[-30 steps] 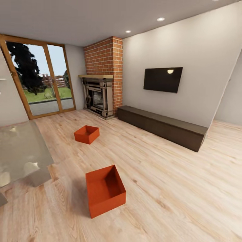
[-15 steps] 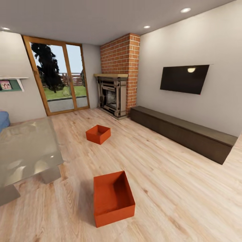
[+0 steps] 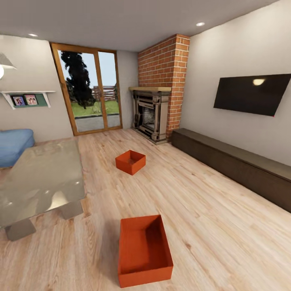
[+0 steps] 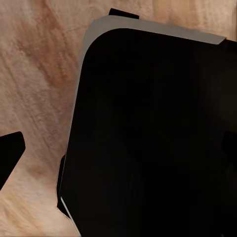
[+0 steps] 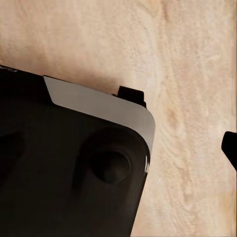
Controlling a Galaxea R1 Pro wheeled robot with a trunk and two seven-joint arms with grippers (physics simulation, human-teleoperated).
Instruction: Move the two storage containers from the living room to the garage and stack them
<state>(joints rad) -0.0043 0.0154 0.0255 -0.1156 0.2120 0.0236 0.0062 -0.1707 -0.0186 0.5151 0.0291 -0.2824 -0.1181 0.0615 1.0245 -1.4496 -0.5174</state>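
Orange-red near container lies on the plank floor beside the glass table; far container before the fireplace. Wrist views: dark base over planks, claw states indeterminable. Risk: base clipping the table.

Light plank floor; brick fireplace; wood-framed glass doors; glass coffee table; wall-mounted TV

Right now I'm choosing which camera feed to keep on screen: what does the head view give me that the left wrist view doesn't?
Head view: both storage containers, the near one and the far one, plus the glass coffee table, brick fireplace and glass doors. Left wrist view: a large dark rounded robot body close up. Shared: the light wood plank floor.
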